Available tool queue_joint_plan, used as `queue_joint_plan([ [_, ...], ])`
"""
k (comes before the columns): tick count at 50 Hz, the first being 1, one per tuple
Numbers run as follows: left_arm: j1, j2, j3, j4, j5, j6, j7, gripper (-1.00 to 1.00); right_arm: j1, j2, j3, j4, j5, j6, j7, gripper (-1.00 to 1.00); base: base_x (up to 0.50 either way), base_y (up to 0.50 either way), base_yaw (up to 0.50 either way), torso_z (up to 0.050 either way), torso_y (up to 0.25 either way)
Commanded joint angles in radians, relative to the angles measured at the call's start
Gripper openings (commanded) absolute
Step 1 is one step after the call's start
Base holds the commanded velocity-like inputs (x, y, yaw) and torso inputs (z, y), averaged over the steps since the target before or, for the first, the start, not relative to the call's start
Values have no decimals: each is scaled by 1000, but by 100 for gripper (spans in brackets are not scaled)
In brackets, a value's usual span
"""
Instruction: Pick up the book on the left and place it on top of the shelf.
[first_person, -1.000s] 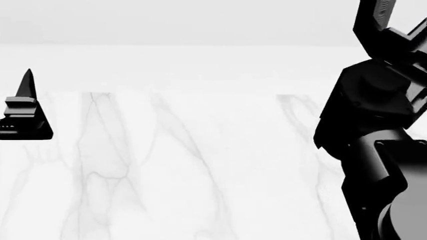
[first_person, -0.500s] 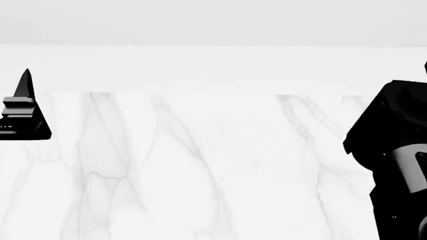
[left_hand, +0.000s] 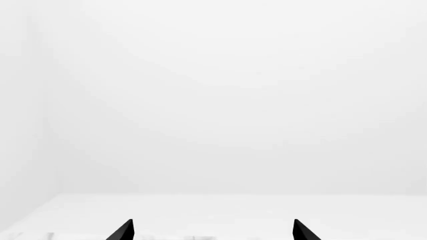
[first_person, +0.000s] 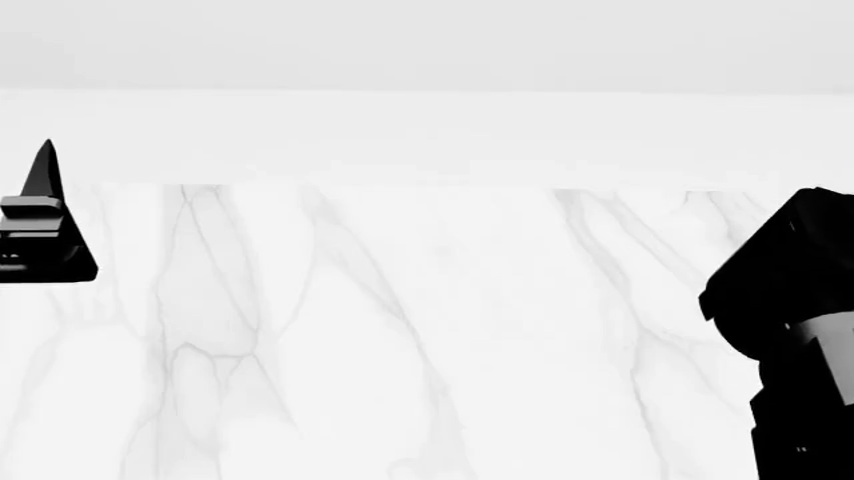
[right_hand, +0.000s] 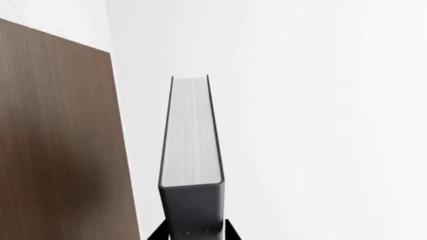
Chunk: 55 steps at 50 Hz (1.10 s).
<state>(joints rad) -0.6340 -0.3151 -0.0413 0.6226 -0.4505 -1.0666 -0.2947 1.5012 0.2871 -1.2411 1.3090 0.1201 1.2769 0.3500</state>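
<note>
The book (right_hand: 192, 135), black with white page edges, stands out lengthwise from my right gripper (right_hand: 195, 228), which is shut on its dark end. Beside it in the right wrist view is a dark brown board of the shelf (right_hand: 60, 145), apart from the book by a narrow white gap. My left gripper (left_hand: 213, 229) is open with nothing between its two black tips, facing a blank white wall. In the head view only part of the left gripper (first_person: 44, 215) shows, at the left edge. The right arm (first_person: 801, 330) fills the lower right corner there, its gripper and the book out of sight.
A white marble-veined tabletop (first_person: 400, 330) spreads below the head camera, ending at a white wall (first_person: 427, 130) behind. No other books show in any view.
In the head view the right arm has swung to the right and down, leaving most of the frame. The left gripper has barely shifted.
</note>
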Motion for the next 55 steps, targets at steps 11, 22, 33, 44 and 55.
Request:
queue_joint_plan([
  [11,1,-7,-3,1,-9,1,-7,100,-21,0,-83,0,-117,33,13,-100,0,0,0,0,1],
  [22,-1,-9,1,-3,-11,4,-10,100,-17,1,-82,0,-120,20,13,100,0,0,0,1,1],
  [33,-2,-11,3,-4,-15,6,-13,100,-14,-4,-101,0,-122,6,15,100,0,0,0,0,0],
  [44,2,-12,8,-9,-16,14,-16,100,-14,-13,-115,0,-121,-29,12,100,0,0,0,0,0],
  [55,2,-10,18,-10,-18,16,-20,100,58,-116,-130,0,-130,-284,-39,100,0,0,0,0,0],
])
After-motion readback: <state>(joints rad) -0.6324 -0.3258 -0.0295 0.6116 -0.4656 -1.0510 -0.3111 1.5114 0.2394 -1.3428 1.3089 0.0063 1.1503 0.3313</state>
